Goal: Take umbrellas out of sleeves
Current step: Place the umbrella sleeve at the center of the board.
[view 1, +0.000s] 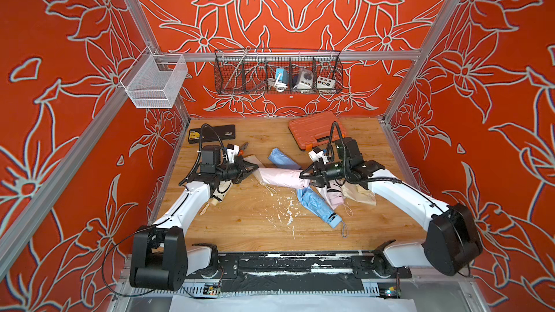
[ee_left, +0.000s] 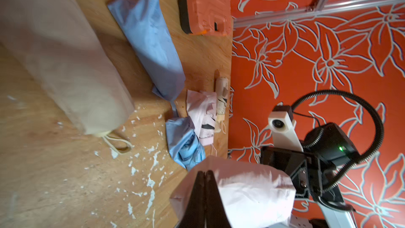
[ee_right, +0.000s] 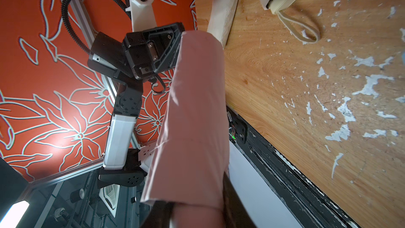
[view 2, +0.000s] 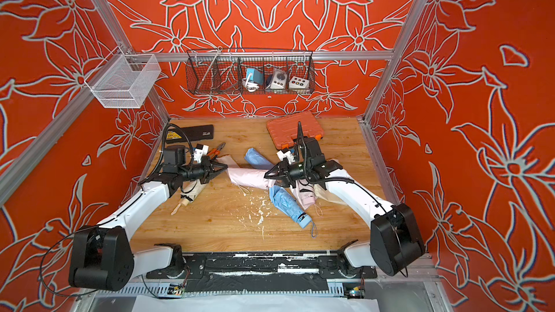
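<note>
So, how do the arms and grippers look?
The left arm and right arm have white links and black joints. A black ribbed cable loops over each wrist, beside a white camera bracket. The left gripper and right gripper are black, with tapering fingers.

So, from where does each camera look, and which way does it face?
Both top views: high in front, facing down over the wooden table; both arms show, left claw shut near one end and right claw holding the other end of the sleeved pink umbrella.
Left wrist: behind the left claw, facing the right arm; its shut fingertips show.
Right wrist: behind the right claw, facing the left arm; its fingers show.
Shared: both wrist views show that umbrella and table.
</note>
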{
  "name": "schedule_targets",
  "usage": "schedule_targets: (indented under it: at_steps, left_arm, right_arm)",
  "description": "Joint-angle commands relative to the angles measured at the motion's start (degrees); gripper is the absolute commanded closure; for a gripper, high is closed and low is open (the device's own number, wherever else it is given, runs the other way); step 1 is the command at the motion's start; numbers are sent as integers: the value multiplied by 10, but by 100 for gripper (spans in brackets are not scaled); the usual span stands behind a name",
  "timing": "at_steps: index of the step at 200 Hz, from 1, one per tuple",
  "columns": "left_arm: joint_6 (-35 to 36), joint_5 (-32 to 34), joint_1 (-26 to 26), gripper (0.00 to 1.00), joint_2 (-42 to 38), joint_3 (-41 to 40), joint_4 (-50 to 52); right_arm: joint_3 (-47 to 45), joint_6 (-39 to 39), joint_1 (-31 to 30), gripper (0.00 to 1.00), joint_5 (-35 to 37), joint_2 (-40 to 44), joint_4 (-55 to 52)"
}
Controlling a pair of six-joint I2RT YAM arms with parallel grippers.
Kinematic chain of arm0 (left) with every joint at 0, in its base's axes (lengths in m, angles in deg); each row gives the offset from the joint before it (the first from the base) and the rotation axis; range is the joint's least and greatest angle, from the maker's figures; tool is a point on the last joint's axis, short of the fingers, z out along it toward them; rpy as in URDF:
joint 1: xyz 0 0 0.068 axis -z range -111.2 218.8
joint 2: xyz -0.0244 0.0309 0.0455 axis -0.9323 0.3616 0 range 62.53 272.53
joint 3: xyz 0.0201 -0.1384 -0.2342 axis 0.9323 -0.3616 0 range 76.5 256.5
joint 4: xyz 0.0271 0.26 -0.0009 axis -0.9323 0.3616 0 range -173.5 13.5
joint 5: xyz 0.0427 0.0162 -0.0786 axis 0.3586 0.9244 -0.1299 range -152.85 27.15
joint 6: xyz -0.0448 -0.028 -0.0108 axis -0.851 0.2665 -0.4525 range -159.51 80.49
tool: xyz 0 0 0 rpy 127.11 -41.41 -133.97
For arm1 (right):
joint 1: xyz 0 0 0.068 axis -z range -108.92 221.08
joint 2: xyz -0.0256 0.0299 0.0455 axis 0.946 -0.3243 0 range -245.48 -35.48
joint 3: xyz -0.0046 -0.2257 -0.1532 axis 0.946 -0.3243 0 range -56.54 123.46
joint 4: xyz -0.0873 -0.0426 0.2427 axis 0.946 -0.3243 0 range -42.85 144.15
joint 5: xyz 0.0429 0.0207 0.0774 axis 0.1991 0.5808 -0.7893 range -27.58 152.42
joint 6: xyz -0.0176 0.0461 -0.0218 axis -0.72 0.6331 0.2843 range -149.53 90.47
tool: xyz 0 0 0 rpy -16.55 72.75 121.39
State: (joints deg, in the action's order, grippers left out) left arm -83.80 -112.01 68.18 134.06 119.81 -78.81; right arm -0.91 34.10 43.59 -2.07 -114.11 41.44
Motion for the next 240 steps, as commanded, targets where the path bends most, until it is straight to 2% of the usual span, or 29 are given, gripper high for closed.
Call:
schedule_targets:
  at_steps: [1,32,36,46,50,74,99,140,160,176,209,240]
  left_arm:
    - [17,29,-11,100,-1,8,11]
    - [-20,-11,-10,100,-4,-19,-51]
    - [-26,-14,-10,90,-5,-23,-57]
    - [-44,-28,-10,51,-9,-35,-83]
    - [-51,-32,-8,43,-10,-39,-91]
    - [-64,-47,16,22,-16,-46,-113]
    - [-87,-70,33,15,-20,-56,-157]
    - [-82,-83,52,16,-7,-48,-160]
    - [-84,-87,55,22,-4,-44,-166]
    - [-83,-89,56,34,0,-38,-168]
    - [-69,-95,58,75,10,-25,-163]
    - [-55,-96,58,93,15,-16,-151]
  right_arm:
    - [-3,-25,10,80,-35,22,2]
    - [-5,-24,10,79,-35,20,17]
    - [-5,-22,10,79,-35,20,21]
    - [-5,-13,10,79,-37,20,37]
    - [-5,-9,9,79,-38,19,42]
    - [6,-11,10,79,-47,13,46]
    - [9,-3,10,78,-54,10,59]
    - [6,41,9,78,-60,3,124]
    - [7,43,8,78,-60,1,127]
    - [6,44,8,78,-60,0,127]
    - [2,45,6,73,-58,2,127]
    - [-2,46,5,65,-56,2,127]
